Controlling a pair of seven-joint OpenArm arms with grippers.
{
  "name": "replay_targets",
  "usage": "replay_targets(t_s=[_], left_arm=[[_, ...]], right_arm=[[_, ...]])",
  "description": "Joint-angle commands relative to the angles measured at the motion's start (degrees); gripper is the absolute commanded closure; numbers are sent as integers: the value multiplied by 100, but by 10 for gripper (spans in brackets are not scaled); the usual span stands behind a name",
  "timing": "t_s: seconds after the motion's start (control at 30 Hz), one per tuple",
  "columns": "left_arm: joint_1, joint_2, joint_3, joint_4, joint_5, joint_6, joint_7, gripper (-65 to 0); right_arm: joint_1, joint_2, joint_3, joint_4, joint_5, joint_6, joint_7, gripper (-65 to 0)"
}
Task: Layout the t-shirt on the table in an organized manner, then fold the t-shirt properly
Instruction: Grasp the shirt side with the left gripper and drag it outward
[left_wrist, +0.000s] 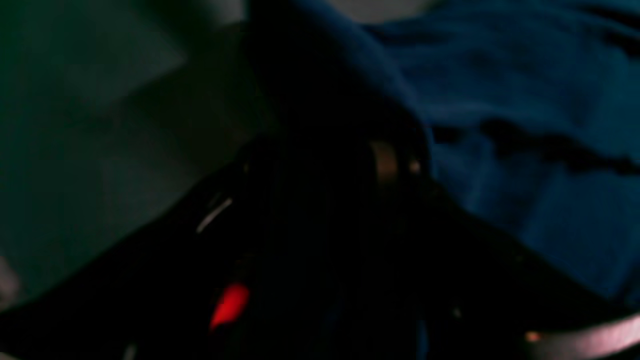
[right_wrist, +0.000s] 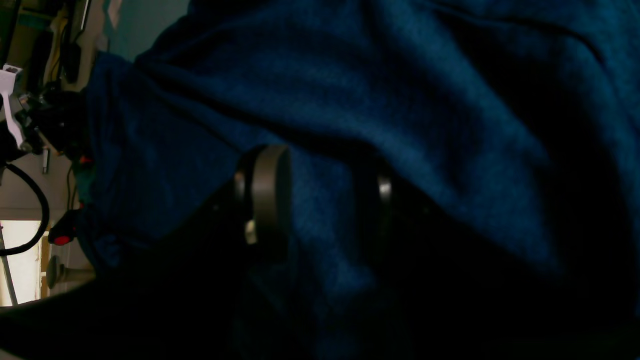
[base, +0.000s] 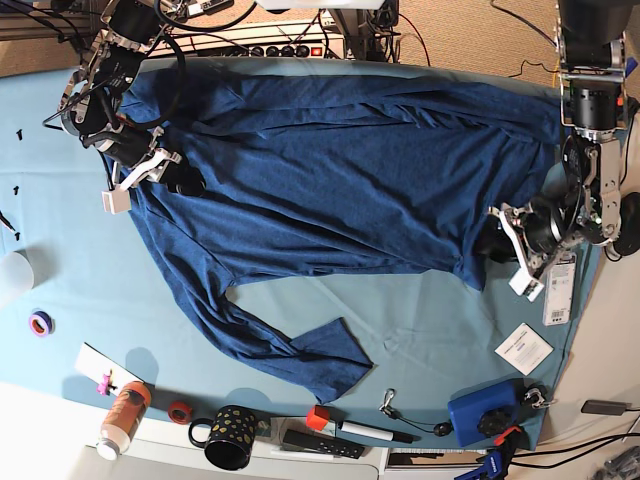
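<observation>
The table (base: 420, 330), under its light teal cloth, carries the t-shirt (base: 340, 170) spread wide across its far half — one sleeve (base: 290, 345) trails toward the near edge, and long wrinkles run across the body. I judge this to be the laying-out step, with folding not yet begun. My right gripper (base: 180, 180) sits at the shirt's edge on the base view's left; in its wrist view both fingers (right_wrist: 267, 192) flank a ridge of navy cloth, so I read it as part open, not clenched on the fabric. My left gripper (base: 495, 240) is at the opposite edge, beside the hem corner — its wrist view is dark and blurred, and I cannot tell whether it grips anything. Next, I think, both ends need pulling apart to flatten the wrinkles, then the stray sleeve squared.
</observation>
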Motion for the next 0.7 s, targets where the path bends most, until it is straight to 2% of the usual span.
replay_targets(t_s=[0.0,0.1,0.13,0.2,0.27,0.3,0.53,0.67], left_arm=[[-125,-85,-13,66,-140,-25,-61,-255],[-125,-83,-13,66,-179,-25,-168,-246],[-127,-85,-13,66,-179,-25,-188,-223],[-127,-85,-13,66,-184,-25,-214,-139],[-127,-85,-13,66,-184,-25,-229,-13],[-127,-87,-13,66,-184,-25,-271,0],[-245,-90,-26,66,-94,33,-557,0],[-444,-90,-26,66,459,929,-557,0]], right_arm=[[63,79,17,79,166,28,138,-219],[66,79,17,79,166,28,138,-219],[66,79,17,76,166,28,138,-219],[66,79,17,76,166,28,140,-219],[63,79,17,79,166,28,140,-219],[63,79,17,79,166,28,142,-219],[63,79,17,79,164,28,144,-219],[63,79,17,79,162,28,144,-219]])
